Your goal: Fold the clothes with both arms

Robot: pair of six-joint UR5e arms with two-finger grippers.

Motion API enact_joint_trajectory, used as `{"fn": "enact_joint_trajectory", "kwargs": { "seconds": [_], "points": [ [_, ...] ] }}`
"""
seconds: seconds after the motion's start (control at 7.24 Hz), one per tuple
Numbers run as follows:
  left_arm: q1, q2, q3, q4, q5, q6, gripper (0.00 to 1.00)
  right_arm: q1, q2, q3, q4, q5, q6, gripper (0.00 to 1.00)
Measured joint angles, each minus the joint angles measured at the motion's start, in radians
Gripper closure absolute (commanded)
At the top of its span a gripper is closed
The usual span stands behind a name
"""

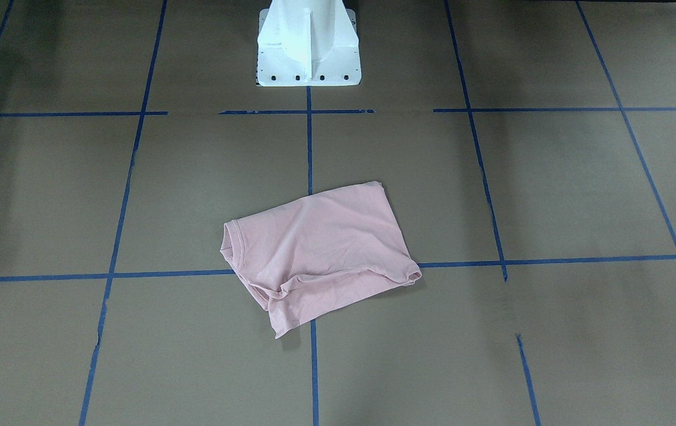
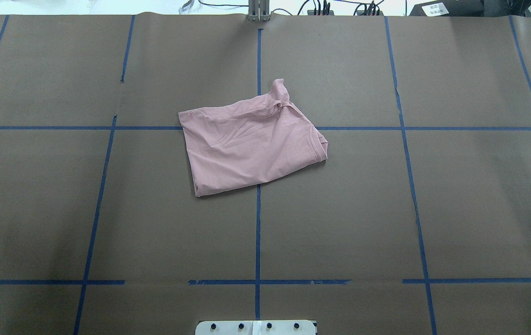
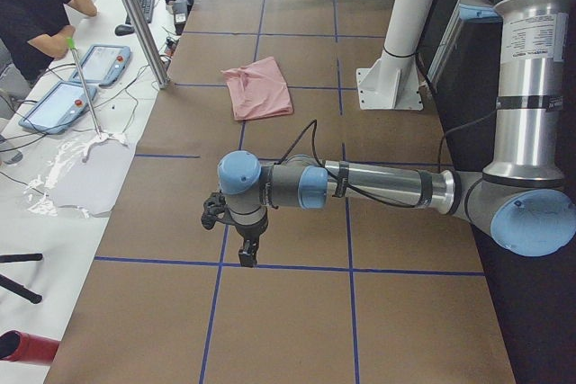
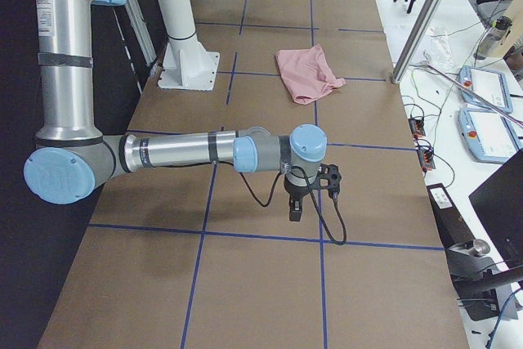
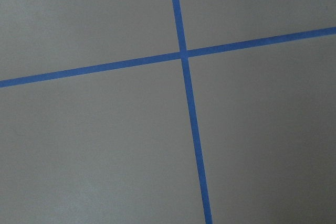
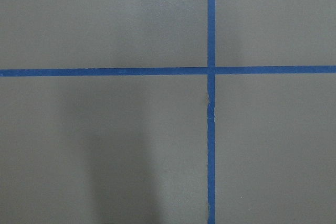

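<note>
At the table's left end: my left arm (image 3: 378, 184) reaches out low over the table (image 2: 433, 209), and the left gripper (image 3: 245, 256) points down above a blue tape (image 2: 257, 232) crossing. Only the left side view shows it. Fingers open or closed: cannot tell from there. The left wrist view gives bare brown surface and one tilted tape cross, with no fingers in frame. The same side view has a seated person (image 3: 31, 6) and two tablets (image 3: 58, 105) on the white bench beyond the table's edge.

Centre: the shirt (image 2: 254, 139) lies folded into a rough rectangle, plain pink side up, no print showing. It sits across the centre tape line where the far cross line meets it, well apart from both grippers. In the overhead view the ribbed neck is at its right edge and a rumpled flap sticks out on the far side. The front view shows that flap as a loose layer poking out from under the top fold. These two views show no arm, only the white pedestal (image 1: 308, 47).

Right end: my right arm (image 4: 180, 153) mirrors the left, low and stretched out, with the right gripper (image 4: 296, 212) pointing down near a tape line. It appears in the right side view only. Finger state: cannot tell. The right wrist view shows a square tape cross and a soft shadow, no fingers.
</note>
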State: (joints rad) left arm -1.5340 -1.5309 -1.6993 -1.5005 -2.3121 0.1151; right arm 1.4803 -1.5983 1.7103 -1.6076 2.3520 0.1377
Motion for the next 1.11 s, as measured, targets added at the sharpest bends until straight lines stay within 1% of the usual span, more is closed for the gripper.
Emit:
{"fn": "enact_joint_trajectory", "kwargs": {
  "seconds": [0.55, 0.83, 1.11],
  "points": [
    [0.0, -0.001, 0.005, 0.0, -0.006, -0.009, 0.0, 0.0, -0.001, -0.001, 0.0, 0.0, -0.002, 0.0],
    [0.0, -0.005, 0.014, -0.001, -0.056, -0.092, 0.0, 0.0, -0.001, -0.001, 0.0, 0.0, -0.003, 0.0],
    [0.0, -0.006, 0.013, -0.006, -0.075, -0.151, 0.0, 0.0, -0.002, -0.001, 0.0, 0.001, -0.004, 0.0]
  ]
}}
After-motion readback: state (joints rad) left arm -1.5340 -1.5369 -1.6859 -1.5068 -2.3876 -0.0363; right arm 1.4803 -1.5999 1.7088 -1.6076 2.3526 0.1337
